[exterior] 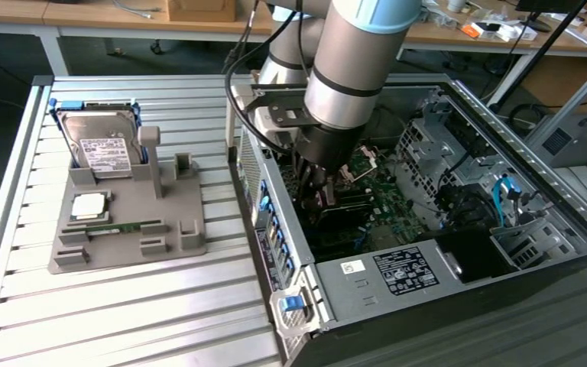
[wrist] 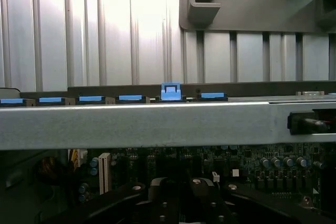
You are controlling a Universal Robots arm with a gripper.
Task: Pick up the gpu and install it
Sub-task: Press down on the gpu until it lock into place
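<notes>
Black gripper [exterior: 317, 200] reaches down inside the open computer case [exterior: 538, 191], fingers closed (whether they clasp the gpu cannot be told; the card itself cannot be made out). White power-supply label [exterior: 403, 271] is unreadable. Farther off, a labelled hard drive [exterior: 105, 153] stands in the grey holder [exterior: 131, 237].

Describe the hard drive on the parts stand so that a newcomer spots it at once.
On the slatted metal table, to the exterior view's left of the open computer case, lies a grey parts stand. The hard drive stands propped at its far end, against a blue frame. It is the boxy silver block with a white label, bigger than the chip and green stick nearer the camera.
</notes>
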